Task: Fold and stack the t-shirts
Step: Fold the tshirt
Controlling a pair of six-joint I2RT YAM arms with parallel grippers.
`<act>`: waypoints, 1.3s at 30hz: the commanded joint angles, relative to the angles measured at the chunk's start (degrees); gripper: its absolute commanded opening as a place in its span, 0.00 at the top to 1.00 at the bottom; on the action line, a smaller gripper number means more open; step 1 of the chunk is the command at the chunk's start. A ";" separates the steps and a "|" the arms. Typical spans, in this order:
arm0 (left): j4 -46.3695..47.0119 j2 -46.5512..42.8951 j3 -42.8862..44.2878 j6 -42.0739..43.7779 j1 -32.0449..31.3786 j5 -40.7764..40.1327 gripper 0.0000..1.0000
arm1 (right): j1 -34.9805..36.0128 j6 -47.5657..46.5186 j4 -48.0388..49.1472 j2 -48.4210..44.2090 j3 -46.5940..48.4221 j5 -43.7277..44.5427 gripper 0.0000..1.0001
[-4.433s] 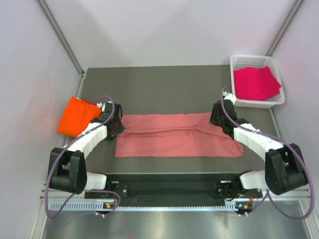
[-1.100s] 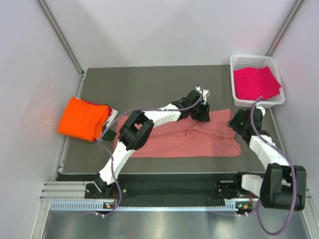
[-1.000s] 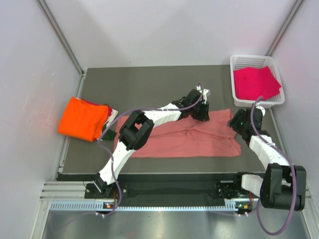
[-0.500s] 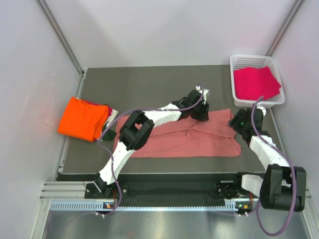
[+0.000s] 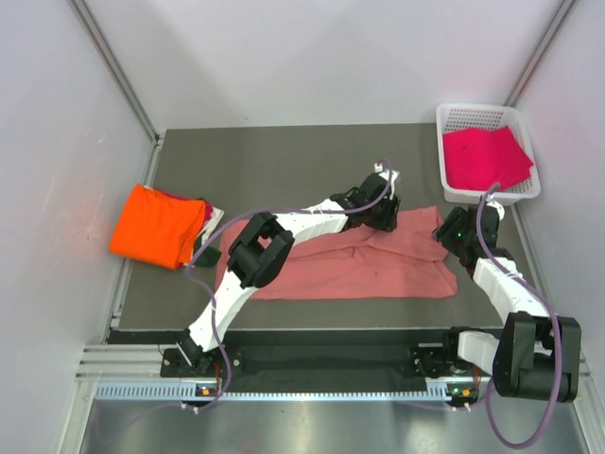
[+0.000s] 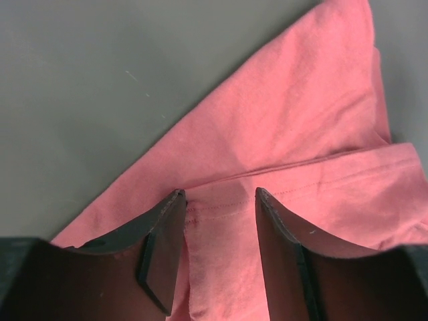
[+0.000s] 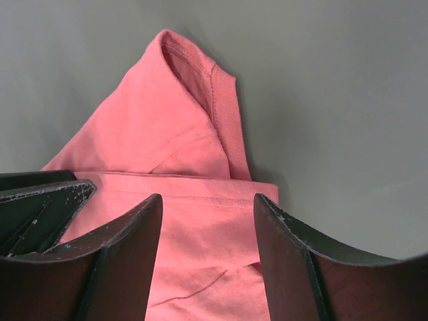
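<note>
From above, the long salmon-pink cloth t-shirt point(image 5: 350, 260) lies flat across the middle of the dark grey surface point(image 5: 284, 161), folded into a lengthwise band. My left tool point(image 5: 386, 219) reaches over to its far edge, right of centre. My right tool point(image 5: 444, 232) sits at its right end. A folded bright orange t-shirt point(image 5: 156, 225) lies at the left edge, and a magenta t-shirt point(image 5: 484, 157) lies in the white plastic mesh basket point(image 5: 454, 118) at the far right.

At the left wrist, my fingers stand apart over a stitched hem, with nothing pinched.

At the right wrist, they also stand apart, above the sleeve.

I judge the pink shirt to be mid-fold. Next, my left tool must close on its cloth edge and carry it across to the left.
</note>
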 commanded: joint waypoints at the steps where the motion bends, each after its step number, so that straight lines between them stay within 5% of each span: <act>1: -3.87 -1.68 0.63 2.80 -0.82 -7.47 0.48 | -0.70 -0.26 1.75 -1.25 -0.16 -0.33 0.43; 7: -6.68 -1.77 1.86 4.38 -1.96 -11.17 0.49 | -0.79 -0.18 1.84 -1.34 -0.16 -0.42 0.43; 14: -4.49 -2.11 0.11 3.33 -2.31 -8.18 0.62 | -0.88 -0.09 1.93 -1.34 -0.24 -0.68 0.43; 24: -2.91 -5.72 -1.74 4.29 -2.93 -8.18 0.97 | -0.96 -0.09 2.11 -0.99 -0.33 -0.60 0.43; 39: 6.67 -19.78 -17.99 2.28 -2.84 0.08 1.00 | -1.05 -0.09 1.67 -1.60 -0.42 -1.04 0.43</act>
